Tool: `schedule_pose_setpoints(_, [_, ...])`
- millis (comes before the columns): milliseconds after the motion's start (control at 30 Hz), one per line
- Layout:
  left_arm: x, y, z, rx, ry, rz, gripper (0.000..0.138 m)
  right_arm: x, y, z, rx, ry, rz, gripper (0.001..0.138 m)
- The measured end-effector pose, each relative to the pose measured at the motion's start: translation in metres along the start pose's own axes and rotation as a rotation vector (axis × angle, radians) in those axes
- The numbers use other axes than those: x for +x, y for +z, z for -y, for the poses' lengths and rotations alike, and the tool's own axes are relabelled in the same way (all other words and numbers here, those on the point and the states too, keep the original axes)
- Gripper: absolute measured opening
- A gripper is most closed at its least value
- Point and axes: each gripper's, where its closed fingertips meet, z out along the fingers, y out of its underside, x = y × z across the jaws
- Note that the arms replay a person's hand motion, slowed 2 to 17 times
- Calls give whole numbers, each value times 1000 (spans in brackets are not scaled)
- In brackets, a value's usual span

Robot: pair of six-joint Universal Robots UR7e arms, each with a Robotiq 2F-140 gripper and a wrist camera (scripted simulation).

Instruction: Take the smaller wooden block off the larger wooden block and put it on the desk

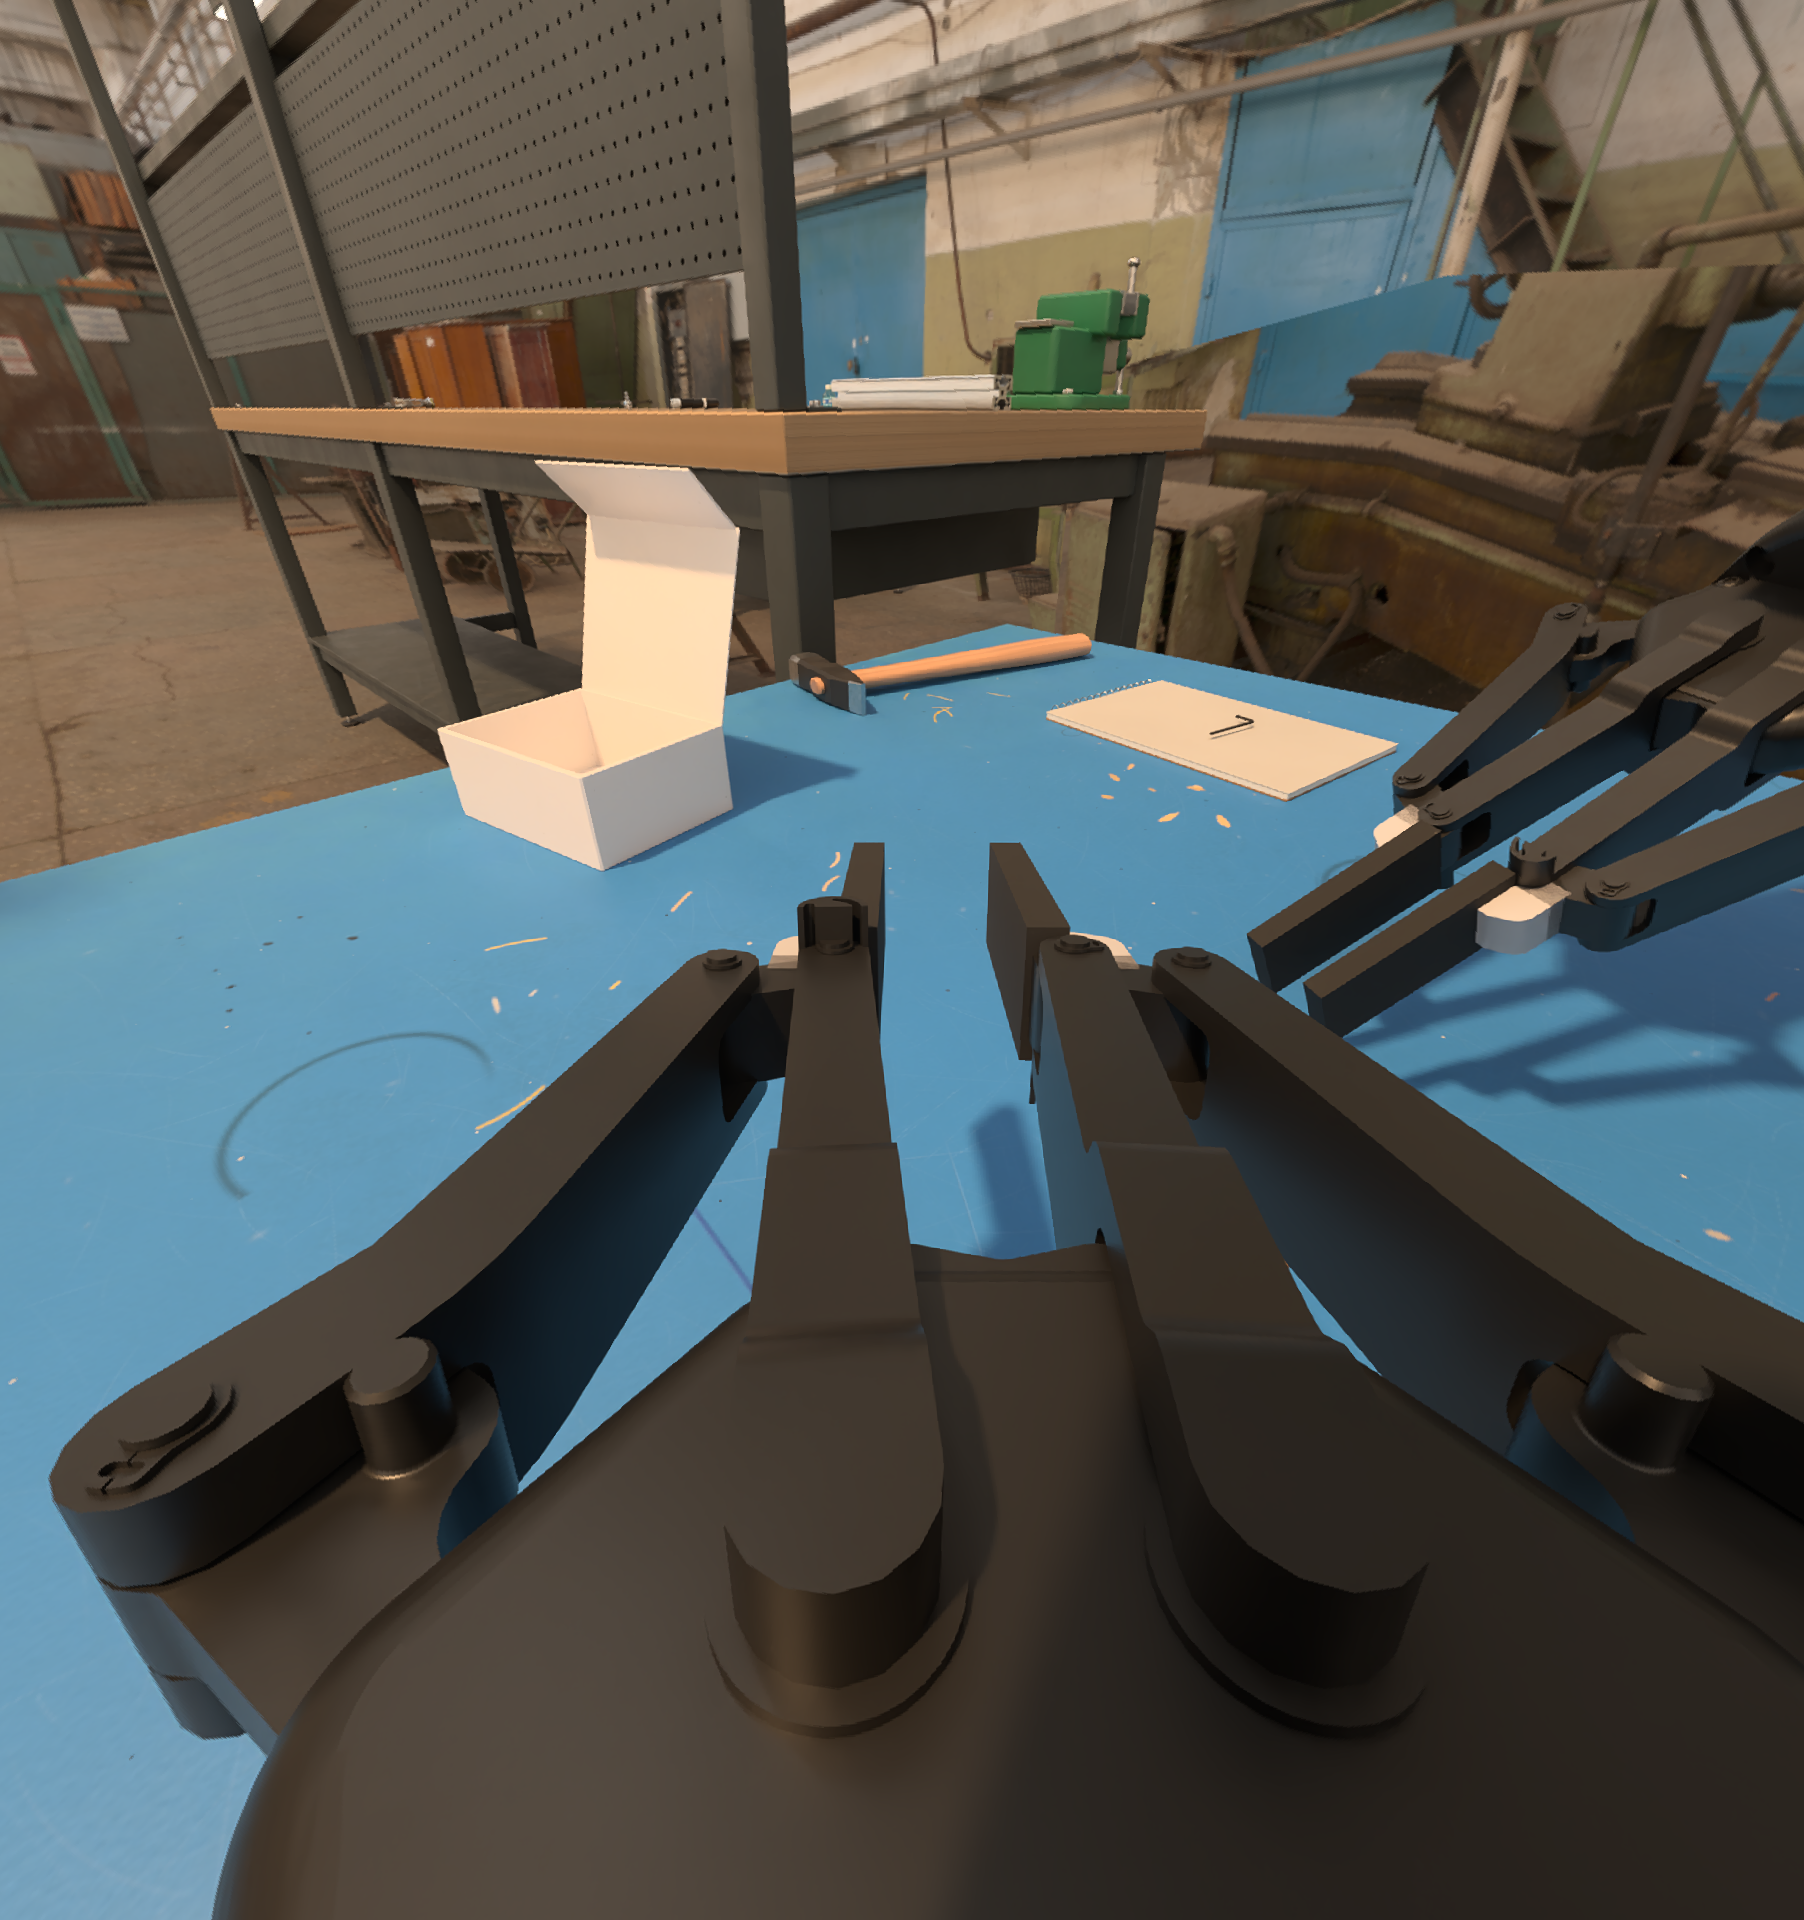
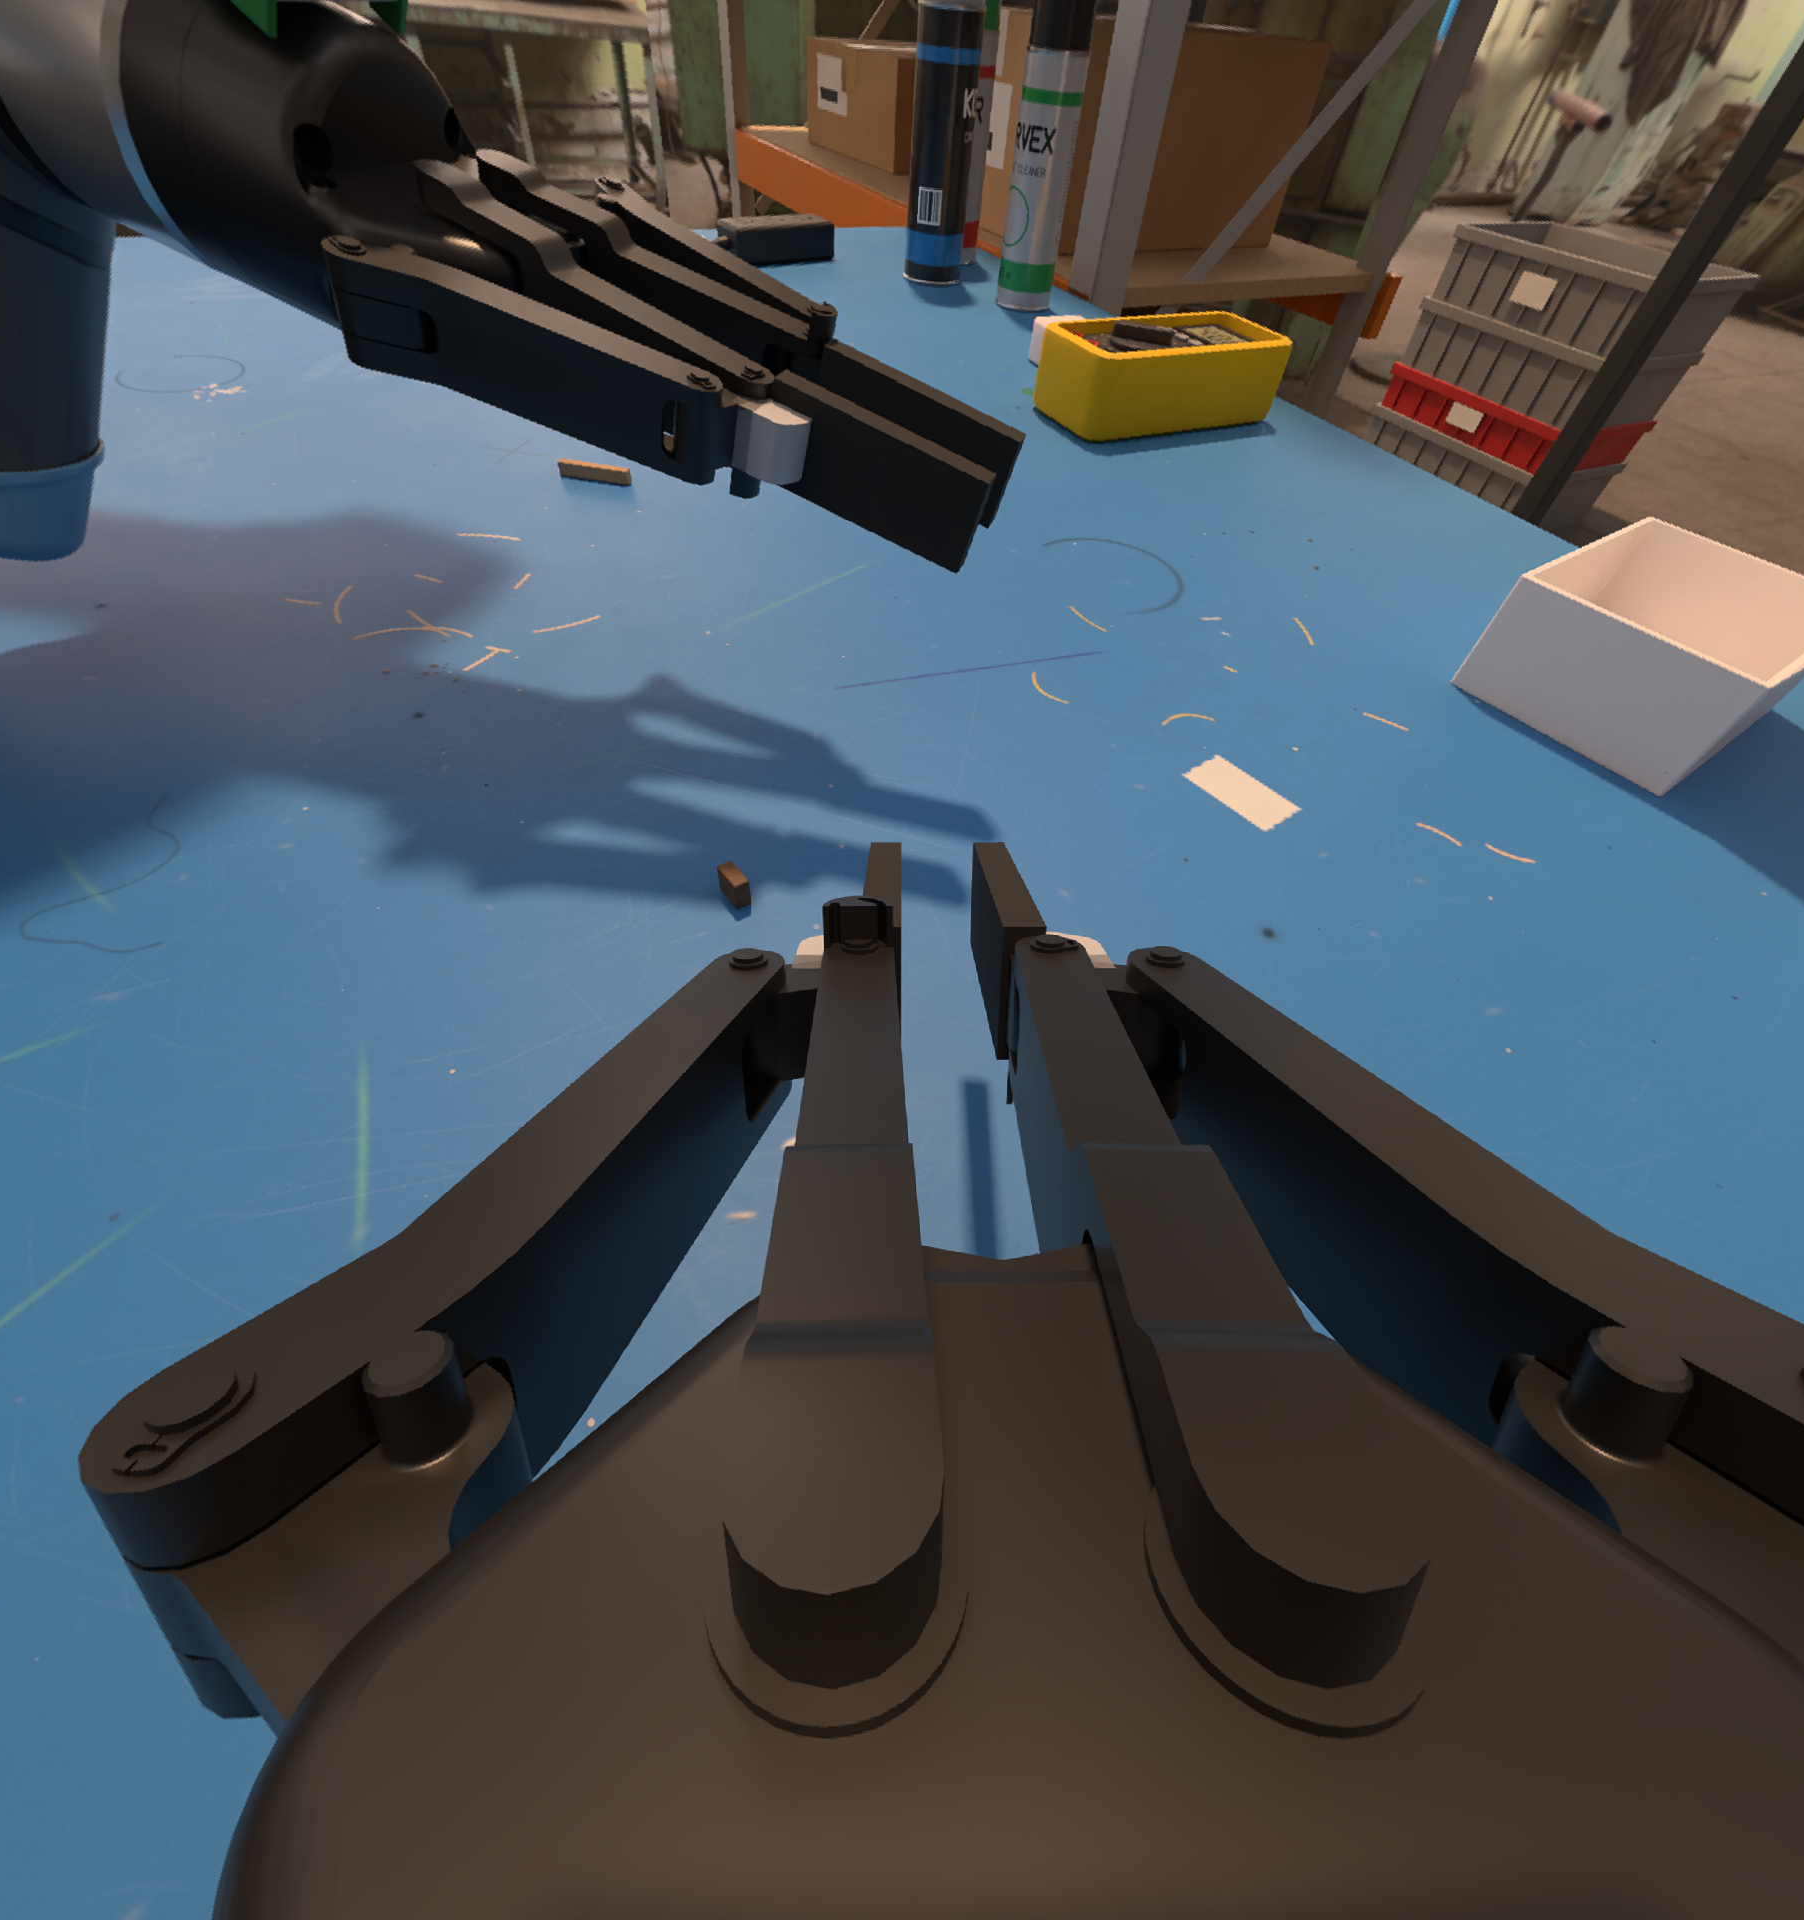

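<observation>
A small brown wooden block lies on the blue desk, just left of the right gripper; a flat wooden piece lies farther off, well apart from it. The one near the gripper is the smaller block. The right gripper's jaws stand slightly parted with nothing between them. The left gripper hangs above bare desk, jaws likewise narrowly parted and holding nothing. Surrounding items: 1 open white box, 1 hammer, 1 notepad, 1 yellow tray and 3 spray cans.
</observation>
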Motion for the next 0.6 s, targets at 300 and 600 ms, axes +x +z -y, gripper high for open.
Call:
schedule_pose_setpoints(300, [-4, -1, 0, 1, -10, 16, 26, 6, -2, -2, -4, -6, -23, 17])
schedule_pose_setpoints(600, [-5, -3, 1, 7, -32, 14, 25, 10, -5, -4, -18, -16, -32, 16])
